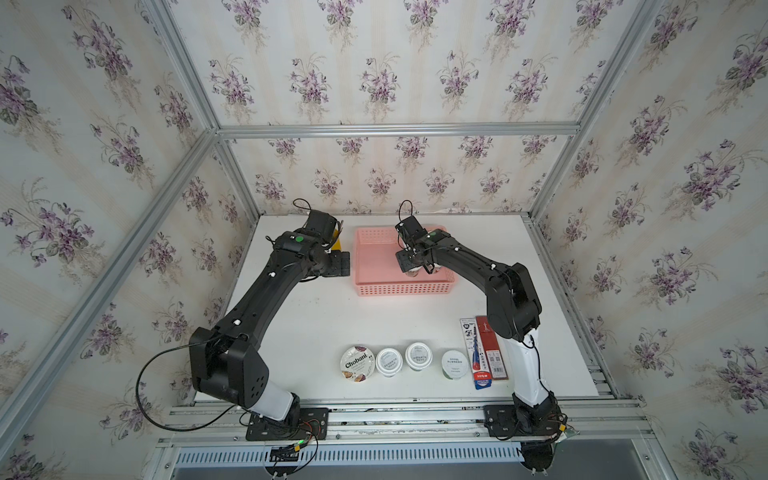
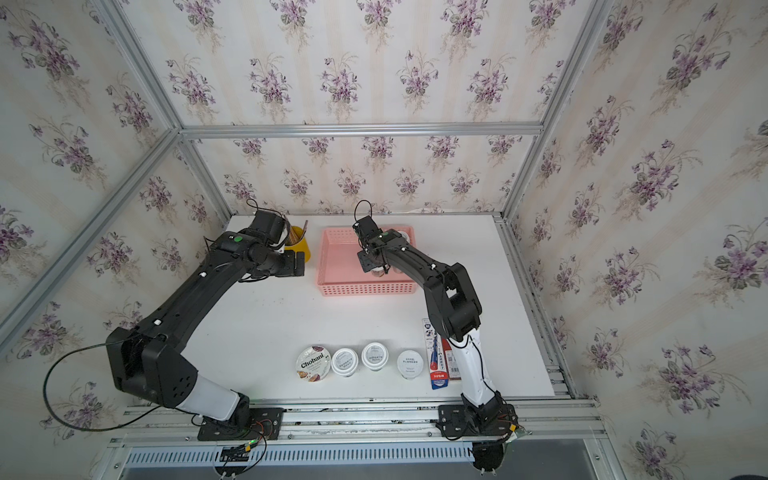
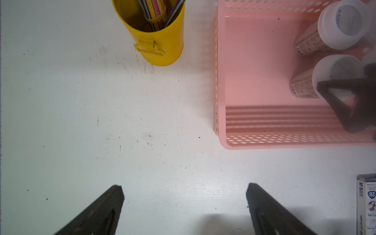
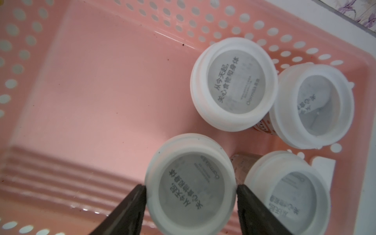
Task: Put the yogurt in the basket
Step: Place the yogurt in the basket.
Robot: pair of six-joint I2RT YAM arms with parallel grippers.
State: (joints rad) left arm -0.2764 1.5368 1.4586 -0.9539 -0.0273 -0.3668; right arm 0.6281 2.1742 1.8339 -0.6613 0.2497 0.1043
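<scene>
**Top views.** In both top views the pink basket (image 1: 399,289) stands at the far middle of the desk (image 1: 311,324). The right arm (image 1: 461,259) reaches over the basket's right half with its wrist down inside. Lids show beneath it, but their number is unclear here. The left arm (image 1: 266,291) ends just left of the basket, above bare desk. Outside the basket, a row stands along the near edge: Chobani cup (image 1: 357,362), two white-lidded cups (image 1: 389,361), pale-lidded cup (image 1: 454,364). Flat packets (image 1: 484,353) lie just beside the row. A yellow pencil cup (image 2: 300,247) stands behind the left wrist.

**Left wrist view.** The left fingers (image 3: 101,211) are spread wide, with nothing between them and bare desk below. The pencil cup (image 3: 160,40) stands upright near the basket wall (image 3: 219,81), apart from it.

**Right wrist view.** Three stowed cups (image 4: 234,83) stand upright, clustered in one corner of the basket (image 4: 81,81). The right fingers (image 4: 126,211) pinch the lid of the gripped cup (image 4: 191,187), one tip touching each side. Whether its base rests on the basket floor cannot be told.
</scene>
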